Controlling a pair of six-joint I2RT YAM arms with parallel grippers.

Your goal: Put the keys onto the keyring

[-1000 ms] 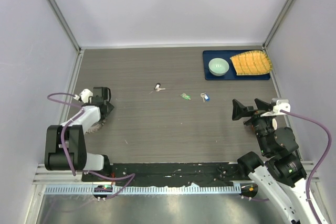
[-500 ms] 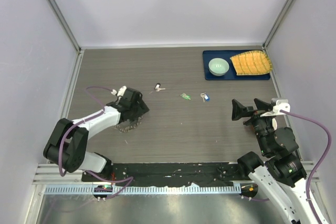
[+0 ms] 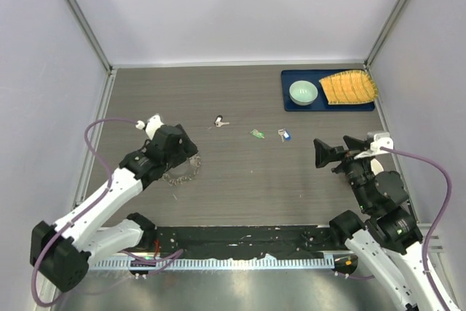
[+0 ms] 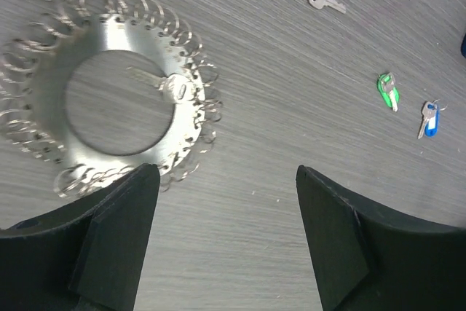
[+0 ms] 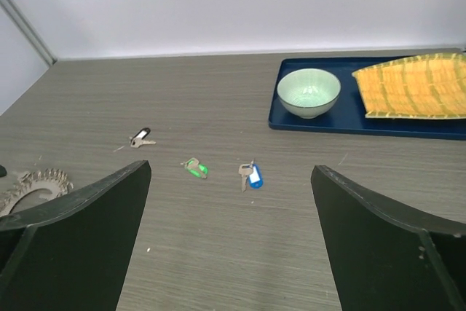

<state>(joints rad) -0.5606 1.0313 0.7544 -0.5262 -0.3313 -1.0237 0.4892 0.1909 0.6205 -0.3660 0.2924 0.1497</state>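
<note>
The keyring (image 4: 116, 33), a flat silver ring fringed with small loops, lies on the table; its edge shows beside my left gripper (image 3: 183, 156) in the top view as the keyring (image 3: 180, 174). In the left wrist view my left gripper (image 4: 226, 172) hangs open above bare table just right of it, holding nothing. Three keys lie mid-table: a black-tagged key (image 3: 219, 121), a green key (image 3: 257, 134) and a blue key (image 3: 284, 134). My right gripper (image 5: 231, 172) is wide open and empty, facing the green key (image 5: 195, 167) and blue key (image 5: 251, 175).
A dark blue tray (image 3: 328, 106) at the back right holds a pale green bowl (image 3: 303, 92) and a ribbed orange-yellow piece (image 3: 349, 87). White walls with metal posts enclose the table. A black strip runs along the near edge.
My left arm swung from the table's left edge toward the middle, bringing the keyring along. Its jaws have widened and the keyring now lies free. My right gripper shifted slightly left.
</note>
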